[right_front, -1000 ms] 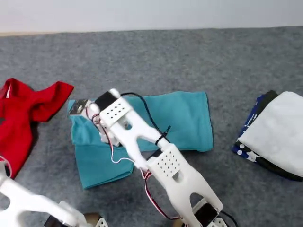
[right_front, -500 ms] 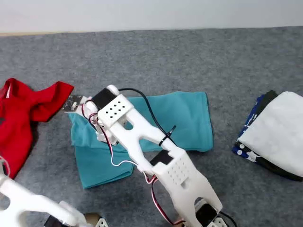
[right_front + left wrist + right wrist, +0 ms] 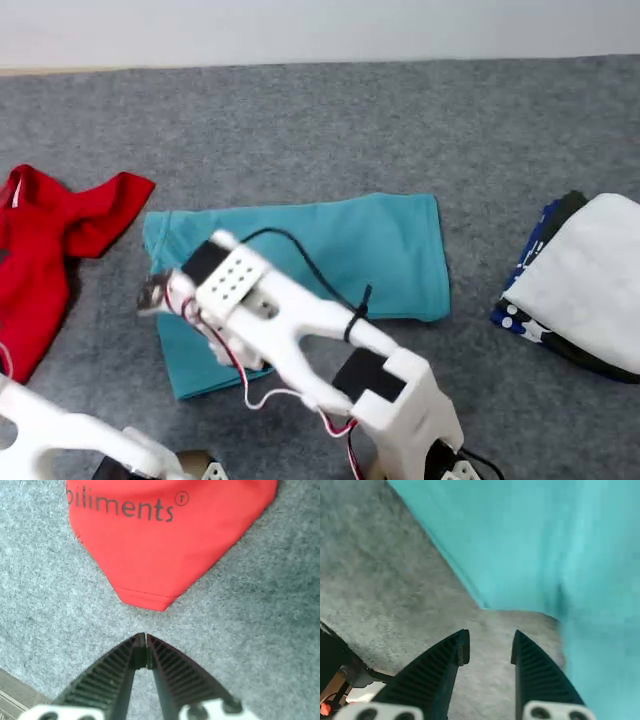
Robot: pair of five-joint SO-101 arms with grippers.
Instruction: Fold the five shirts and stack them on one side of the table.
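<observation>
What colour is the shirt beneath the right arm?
The shirt is teal, clearest in the high view.

Teal shirt (image 3: 385, 250) lies flat between crumpled red shirt (image 3: 55, 228) and folded stack (image 3: 590, 280).

The white plastic right arm (image 3: 300, 335) stretches from the near edge out to the left. Its black-fingered right tool (image 3: 490, 641) stands parted, holding nothing. The white left arm (image 3: 60, 430) sits at the near-left corner, and the left tool (image 3: 145, 642) has its tips pressed together, empty.

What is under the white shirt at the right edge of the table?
Beneath the white shirt, edges of a black garment and a blue patterned garment peek out; the rest of both is covered.
</observation>
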